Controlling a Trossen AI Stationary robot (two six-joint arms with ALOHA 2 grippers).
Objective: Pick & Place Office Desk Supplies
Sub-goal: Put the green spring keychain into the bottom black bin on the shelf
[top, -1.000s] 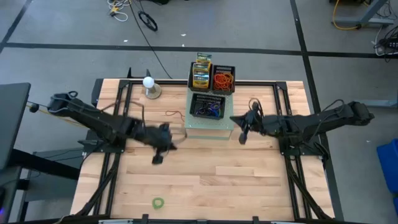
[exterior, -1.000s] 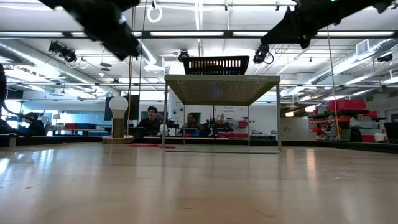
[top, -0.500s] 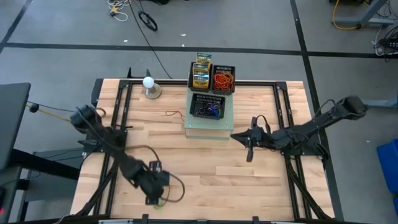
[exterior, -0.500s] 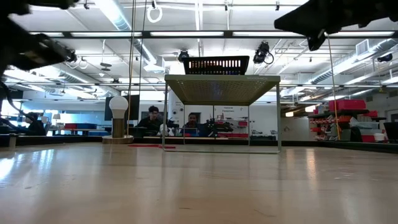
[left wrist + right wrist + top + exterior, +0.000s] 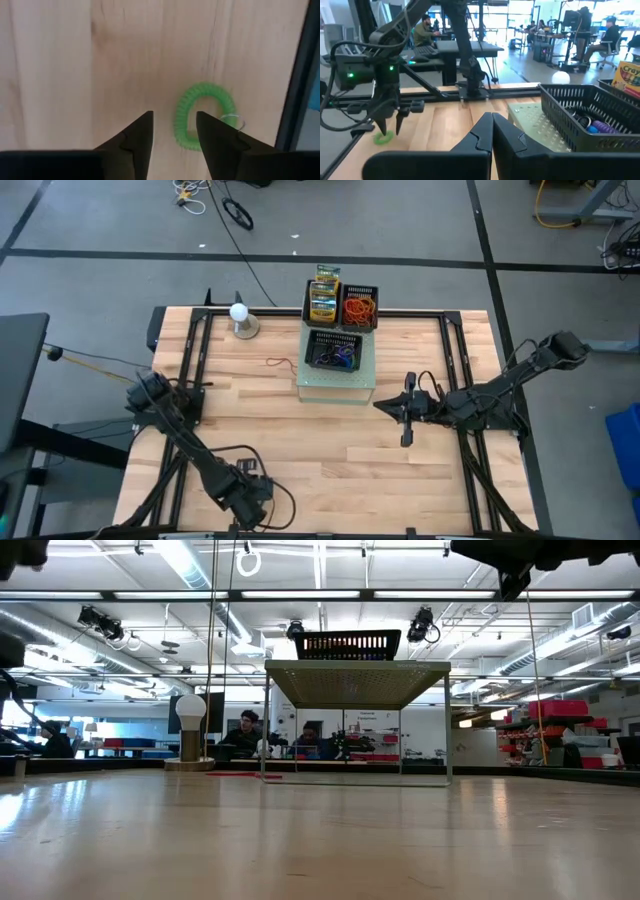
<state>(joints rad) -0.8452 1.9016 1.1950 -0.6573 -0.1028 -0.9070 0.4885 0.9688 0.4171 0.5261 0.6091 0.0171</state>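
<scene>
A green coiled band [image 5: 202, 117] lies flat on the wood near the table's near edge. My left gripper [image 5: 174, 131] stands open just above it, pointing down, with one finger in front of the coil's side. The right wrist view shows the same gripper [image 5: 390, 122] over the band [image 5: 382, 138]. In the high view the left gripper [image 5: 250, 496] hides the band. My right gripper [image 5: 405, 430] hovers shut, right of the stand. Crayon boxes [image 5: 324, 298] and a basket of orange bands [image 5: 360, 308] sit at the far edge.
A black basket [image 5: 335, 355] with dark and purple bands sits on a pale green stand [image 5: 336, 385] at the table's far middle. A red band [image 5: 278, 363] lies left of it. A white ball on a round base [image 5: 240, 318] stands at the far left.
My left gripper has swept from the table's middle to the near edge and come down over the green band. My right gripper has drifted a little toward the near edge, still shut.
</scene>
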